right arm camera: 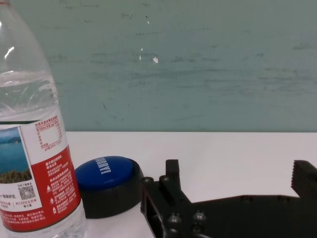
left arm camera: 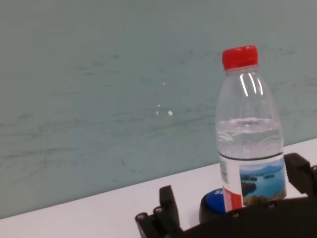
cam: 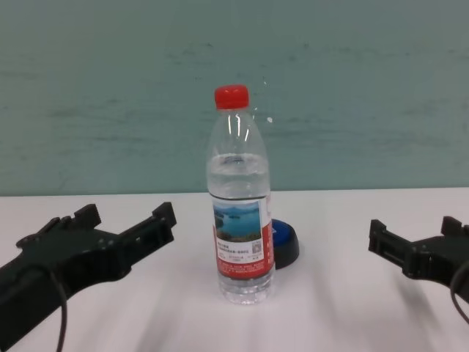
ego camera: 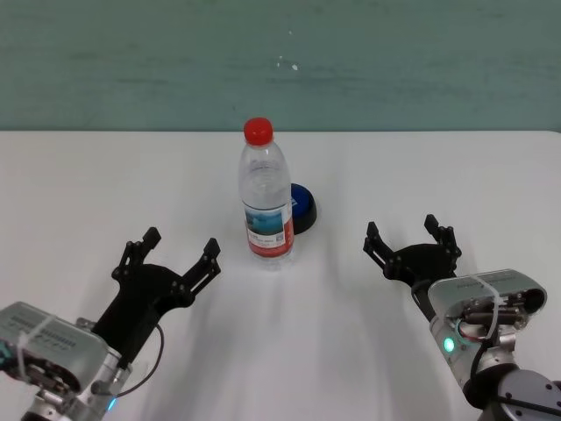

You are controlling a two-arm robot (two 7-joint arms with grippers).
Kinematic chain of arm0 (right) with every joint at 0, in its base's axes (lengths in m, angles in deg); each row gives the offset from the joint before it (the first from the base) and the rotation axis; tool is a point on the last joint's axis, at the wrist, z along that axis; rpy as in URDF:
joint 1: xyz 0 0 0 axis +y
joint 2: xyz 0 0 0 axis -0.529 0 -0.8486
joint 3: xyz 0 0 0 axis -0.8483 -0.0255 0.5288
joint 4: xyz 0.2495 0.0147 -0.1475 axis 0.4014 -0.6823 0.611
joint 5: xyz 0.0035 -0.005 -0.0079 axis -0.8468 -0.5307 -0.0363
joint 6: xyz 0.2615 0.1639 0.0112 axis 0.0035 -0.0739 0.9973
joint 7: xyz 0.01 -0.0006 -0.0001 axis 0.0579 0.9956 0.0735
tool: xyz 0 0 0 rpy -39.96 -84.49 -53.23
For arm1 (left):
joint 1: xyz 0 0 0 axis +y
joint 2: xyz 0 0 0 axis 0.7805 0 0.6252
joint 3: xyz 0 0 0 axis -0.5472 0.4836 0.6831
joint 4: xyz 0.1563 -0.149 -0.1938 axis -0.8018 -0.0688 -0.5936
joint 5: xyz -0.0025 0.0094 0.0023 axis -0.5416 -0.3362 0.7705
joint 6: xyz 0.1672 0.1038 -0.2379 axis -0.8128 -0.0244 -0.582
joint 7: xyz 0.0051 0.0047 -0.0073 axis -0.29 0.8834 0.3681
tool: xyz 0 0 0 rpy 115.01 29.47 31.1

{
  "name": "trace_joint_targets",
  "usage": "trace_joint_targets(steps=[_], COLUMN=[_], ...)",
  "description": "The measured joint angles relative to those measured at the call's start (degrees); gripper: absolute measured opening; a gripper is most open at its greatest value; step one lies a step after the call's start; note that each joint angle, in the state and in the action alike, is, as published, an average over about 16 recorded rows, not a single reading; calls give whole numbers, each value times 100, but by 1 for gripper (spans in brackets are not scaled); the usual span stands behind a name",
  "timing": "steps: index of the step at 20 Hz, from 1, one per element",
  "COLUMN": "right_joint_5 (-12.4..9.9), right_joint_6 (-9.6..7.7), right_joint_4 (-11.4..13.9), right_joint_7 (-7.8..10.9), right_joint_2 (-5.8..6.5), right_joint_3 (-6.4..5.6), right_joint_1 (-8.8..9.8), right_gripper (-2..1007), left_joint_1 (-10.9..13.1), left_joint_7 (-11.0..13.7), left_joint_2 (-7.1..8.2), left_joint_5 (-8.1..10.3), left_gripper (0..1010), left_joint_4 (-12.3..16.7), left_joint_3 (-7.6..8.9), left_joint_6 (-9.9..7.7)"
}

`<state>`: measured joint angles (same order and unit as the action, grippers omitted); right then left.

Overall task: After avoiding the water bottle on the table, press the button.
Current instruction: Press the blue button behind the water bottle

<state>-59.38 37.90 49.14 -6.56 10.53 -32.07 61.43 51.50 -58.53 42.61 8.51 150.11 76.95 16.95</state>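
The water bottle (ego camera: 266,197), clear with a red cap and a lake label, stands upright on the middle of the white table (ego camera: 88,193). The blue button (ego camera: 304,207) on its black base sits just behind the bottle, to its right and partly hidden by it. My left gripper (ego camera: 181,242) is open and empty, low over the table, near and left of the bottle. My right gripper (ego camera: 401,228) is open and empty, near and right of the button. The right wrist view shows the button (right arm camera: 106,173) beside the bottle (right arm camera: 34,148), with nothing between the button and my right gripper (right arm camera: 237,171).
A teal wall (ego camera: 280,61) runs behind the table's far edge. Bare tabletop lies to both sides of the bottle and in front of it.
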Motion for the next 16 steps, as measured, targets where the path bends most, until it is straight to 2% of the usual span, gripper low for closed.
trace_joint_targets(steps=[16], right_joint_5=[0], right_joint_6=[0], right_joint_4=[0], right_joint_7=[0], right_joint_2=[0], right_joint_3=[0], right_joint_1=[0], right_gripper=[1004], left_joint_1=[14], left_joint_7=[-39], left_joint_2=[-31], left_joint_5=[-13], left_gripper=[1010], left_joint_4=[23], left_joint_3=[109], left_joint_6=[15])
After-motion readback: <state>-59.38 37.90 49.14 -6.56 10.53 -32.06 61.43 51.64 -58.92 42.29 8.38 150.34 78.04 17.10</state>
